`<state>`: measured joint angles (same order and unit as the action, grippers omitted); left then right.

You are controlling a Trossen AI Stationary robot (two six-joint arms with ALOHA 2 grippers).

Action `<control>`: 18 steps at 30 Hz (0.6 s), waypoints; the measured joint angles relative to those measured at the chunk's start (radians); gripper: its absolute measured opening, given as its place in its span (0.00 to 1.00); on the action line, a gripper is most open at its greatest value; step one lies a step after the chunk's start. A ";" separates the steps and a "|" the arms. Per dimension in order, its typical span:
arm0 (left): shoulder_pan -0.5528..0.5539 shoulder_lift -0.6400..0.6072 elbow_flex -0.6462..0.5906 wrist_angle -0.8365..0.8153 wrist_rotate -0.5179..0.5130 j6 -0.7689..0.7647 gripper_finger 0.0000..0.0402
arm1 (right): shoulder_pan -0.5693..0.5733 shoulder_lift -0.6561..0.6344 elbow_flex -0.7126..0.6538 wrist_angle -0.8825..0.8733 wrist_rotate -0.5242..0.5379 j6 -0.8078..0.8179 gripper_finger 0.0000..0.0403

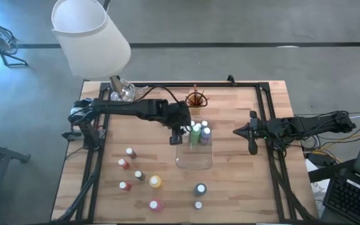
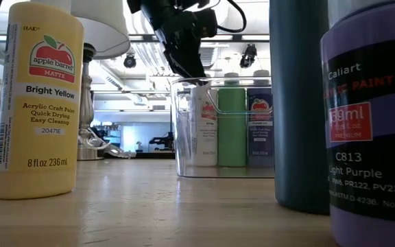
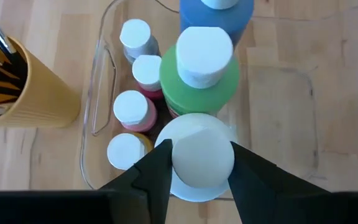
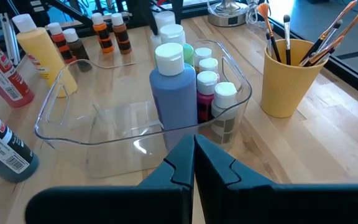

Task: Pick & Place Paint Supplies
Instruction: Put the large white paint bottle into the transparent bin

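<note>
While you're scanning the high view from the left edge, you hit the loose paint bottles first: a scatter of small ones around 7 o'clock on the table, with the yellow bottle (image 1: 155, 181) and a red bottle (image 1: 156, 204) among them, all standing upright and apart from each other. Next over is your left gripper (image 3: 196, 163), parked above the 9 o'clock end of the clear tray (image 1: 194, 164). From the wrist cam you can see its fingers (image 3: 151, 177) sitting on both sides of the white bottle (image 3: 197, 155) cap, jaws partway apart; can't tell if they're actually pinching it or just flanking it. That white bottle stands inside the tray, touching the green bottle (image 3: 199, 84), with the blue bottle (image 3: 216, 12) just beyond and four small bottles lined up along the tray wall beside them. At 12 o'clock from the tray sits the yellow cup (image 1: 196, 99) with the brushes (image 4: 316, 37) sticking out. A dark teal bottle (image 1: 200, 189) stands at 6 o'clock of the tray. Over at 3 o'clock, your right gripper (image 4: 194, 163) waits with its fingers pressed together, holding nothing, well apart from the tray.
</note>
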<state>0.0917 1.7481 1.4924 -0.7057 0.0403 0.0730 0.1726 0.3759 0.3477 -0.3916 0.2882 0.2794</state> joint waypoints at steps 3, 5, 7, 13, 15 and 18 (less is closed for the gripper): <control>-0.001 0.001 0.011 -0.011 0.001 0.004 0.41 | 0.000 0.000 0.000 0.000 0.000 -0.001 0.02; -0.001 0.002 0.021 -0.027 0.002 0.005 0.44 | 0.000 0.000 0.000 0.000 0.000 0.001 0.02; -0.001 0.002 0.031 -0.042 0.003 0.005 0.46 | 0.000 0.000 0.000 0.000 0.000 -0.001 0.02; -0.002 0.003 0.078 -0.106 0.004 0.018 0.49 | 0.000 0.000 0.000 0.000 0.000 -0.001 0.02; -0.002 0.003 0.092 -0.107 0.004 0.023 0.50 | 0.000 0.000 0.000 0.000 0.000 0.000 0.02; -0.002 0.003 0.114 -0.126 0.003 0.033 0.50 | 0.000 0.000 0.000 0.000 0.000 -0.001 0.02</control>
<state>0.0902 1.7516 1.6062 -0.8312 0.0432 0.1064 0.1722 0.3759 0.3477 -0.3916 0.2882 0.2780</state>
